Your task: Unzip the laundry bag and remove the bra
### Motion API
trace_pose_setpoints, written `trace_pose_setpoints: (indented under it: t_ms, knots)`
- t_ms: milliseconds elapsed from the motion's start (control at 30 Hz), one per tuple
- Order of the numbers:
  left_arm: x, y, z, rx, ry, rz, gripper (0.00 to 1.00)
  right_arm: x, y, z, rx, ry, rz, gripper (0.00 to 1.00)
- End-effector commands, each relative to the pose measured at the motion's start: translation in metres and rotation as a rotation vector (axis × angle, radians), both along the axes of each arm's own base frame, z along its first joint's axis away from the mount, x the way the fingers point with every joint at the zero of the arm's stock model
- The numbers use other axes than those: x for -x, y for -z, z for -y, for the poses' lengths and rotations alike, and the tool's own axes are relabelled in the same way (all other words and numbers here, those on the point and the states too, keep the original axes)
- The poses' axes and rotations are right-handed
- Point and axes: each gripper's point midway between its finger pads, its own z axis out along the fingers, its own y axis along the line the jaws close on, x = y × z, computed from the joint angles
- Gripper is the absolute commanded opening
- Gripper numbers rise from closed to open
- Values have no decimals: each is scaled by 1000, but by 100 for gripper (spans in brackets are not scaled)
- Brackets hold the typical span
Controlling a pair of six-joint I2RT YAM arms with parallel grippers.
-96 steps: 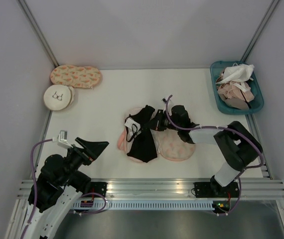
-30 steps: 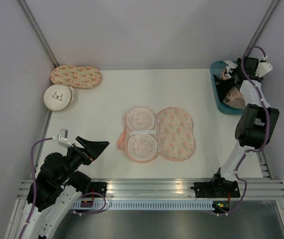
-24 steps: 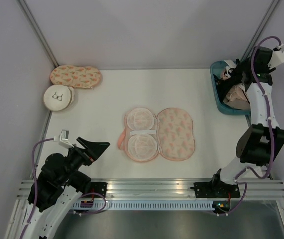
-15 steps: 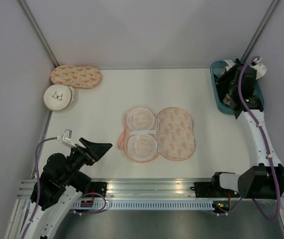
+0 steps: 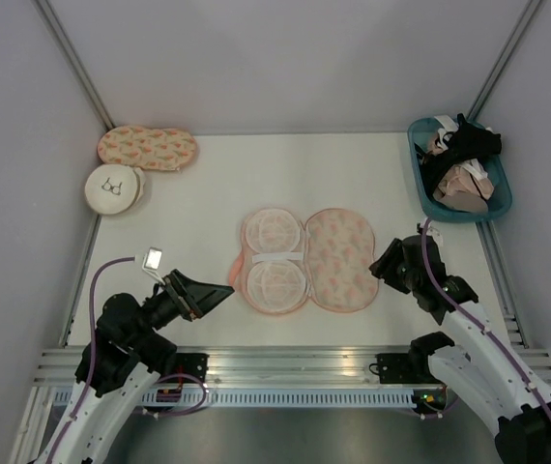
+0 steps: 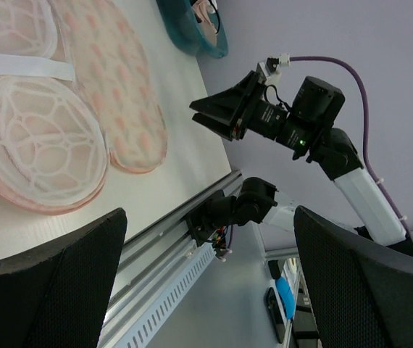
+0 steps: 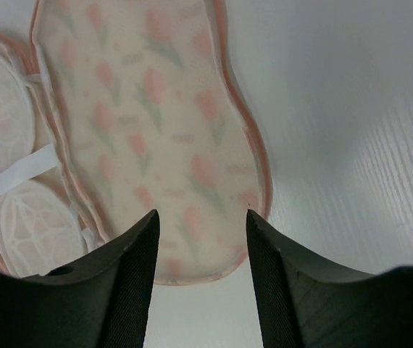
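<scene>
Laundry bag (image 5: 306, 263) lies opened, right claw (image 5: 384, 264) beside its edge.

A peanut-shaped, double-cup laundry bag (image 5: 309, 261) of cream-pink fabric with pink edging is seen unzipped and spread flat near the middle of the table. Its two halves are laid side by side and joined along the centre. The left half is turned inner side up: two round white mesh cups are shown, with a white band (image 5: 274, 256) stretched across the waist between them. The right half is covered in an orange-red and green print. A small pink loop strap (image 5: 234, 263) is seen at the left edge. A black fabric bra (image 5: 469, 140) is draped, crumpled, over the contents of a teal plastic basket (image 5: 469, 219) at the far right corner, well apart from the bag.
</scene>
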Motion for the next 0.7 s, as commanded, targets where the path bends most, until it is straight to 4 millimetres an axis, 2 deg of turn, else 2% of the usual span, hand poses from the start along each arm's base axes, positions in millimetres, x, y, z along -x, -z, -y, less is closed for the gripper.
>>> trace_pose_setpoints:
  t_ms: [0, 167, 333, 400, 500, 533, 633, 667]
  knots:
    - [9, -22, -1, 62, 22, 102, 99, 24, 19, 2, -32, 59, -67, 56]
    - [3, -20, -3, 62, -9, 90, 99, 38, 42, 5, 43, 30, -143, 52]
    - [2, -20, -4, 60, -20, 90, 99, 41, 59, 9, 158, 29, -204, 51]
    - [1, -21, -5, 57, -27, 94, 99, 42, 65, 4, 176, 22, -218, 49]
    - [2, -23, -8, 48, -36, 100, 99, 41, 72, -2, 188, 19, -217, 35]
    - [2, -23, -8, 46, -40, 99, 99, 40, 73, -4, 192, 12, -211, 24]
    - [3, -23, -10, 35, -44, 101, 99, 40, 79, -5, 215, 23, -224, 3]
    - [3, -22, -10, 30, -45, 96, 99, 38, 78, -5, 233, 23, -214, 2]
